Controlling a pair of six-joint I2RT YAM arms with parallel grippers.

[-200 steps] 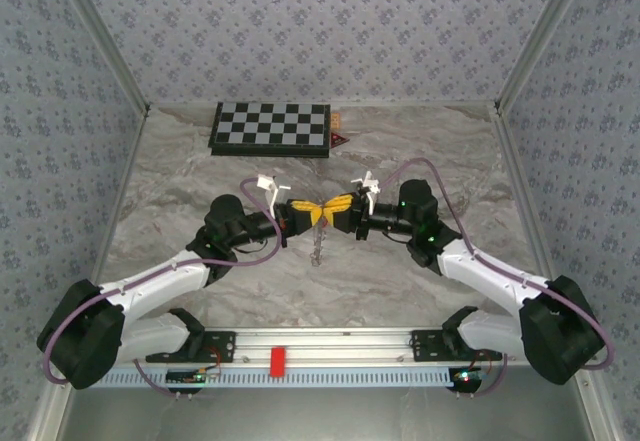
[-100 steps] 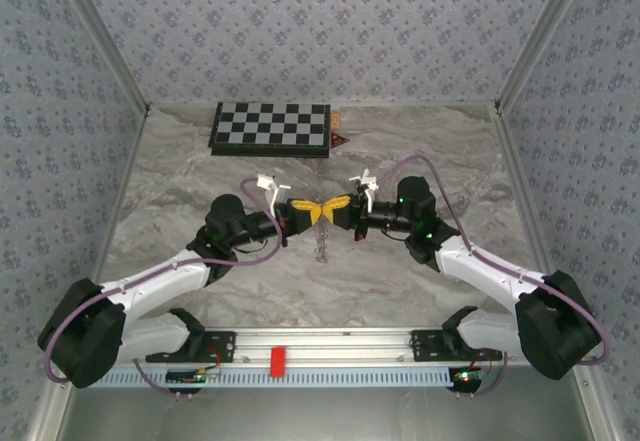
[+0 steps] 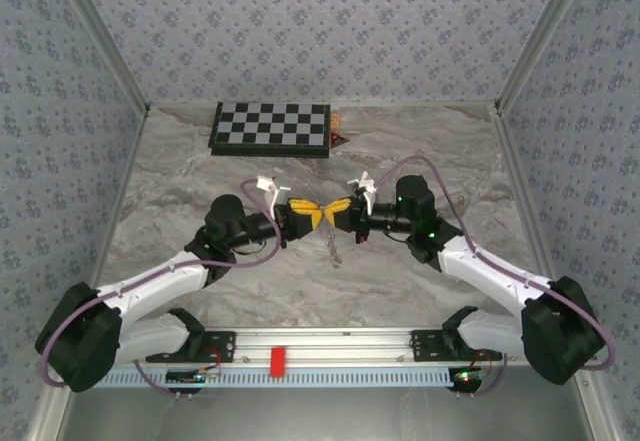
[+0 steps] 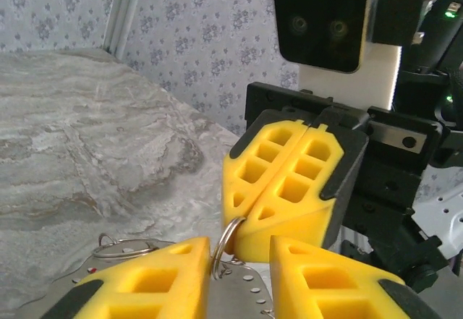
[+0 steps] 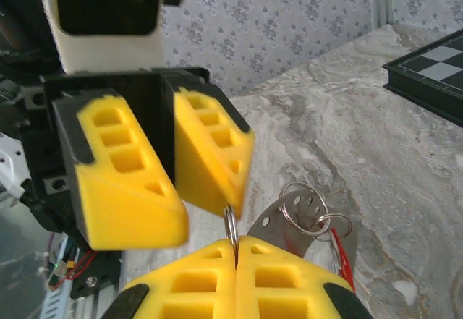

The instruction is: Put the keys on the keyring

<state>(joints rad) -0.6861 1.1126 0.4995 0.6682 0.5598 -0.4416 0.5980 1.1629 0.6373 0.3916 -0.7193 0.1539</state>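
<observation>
The marbled surface [image 3: 420, 281] spans the overhead frame, with a chessboard [image 3: 270, 126] lying flat at upper centre, well apart from the work. The left arm [image 3: 160, 281] and right arm [image 3: 490, 276] reach in from the lower corners and meet nose to nose at mid-frame, above the surface. The right fingers [image 3: 340, 208] are pressed together and clamped on the edge of the keyring [image 5: 231, 225], which stands up out of their seam. The left fingers [image 3: 304, 213] stand apart, one to each side of the ring's free arc, and do not appear to press on it. Below the meeting point a small bundle [image 3: 332, 246] dangles in the air. In the right wrist view, lower right, it shows as a perforated metal tag [image 5: 286, 218] and a couple of smaller rings [image 5: 307, 202]. There is also a thin red sliver [image 5: 340, 257], which may be a key's head, though it is too slight to tell. Whether any key is already on the ring cannot be made out. The step in hand looks like a two-handed hold on the ring, set up so that its coil can be worked. The next move likely calls for the left fingers to close squarely on the free arc while the right grip holds firm. The two should not twist against each other, as the thin ring could slip out of the seam.
</observation>
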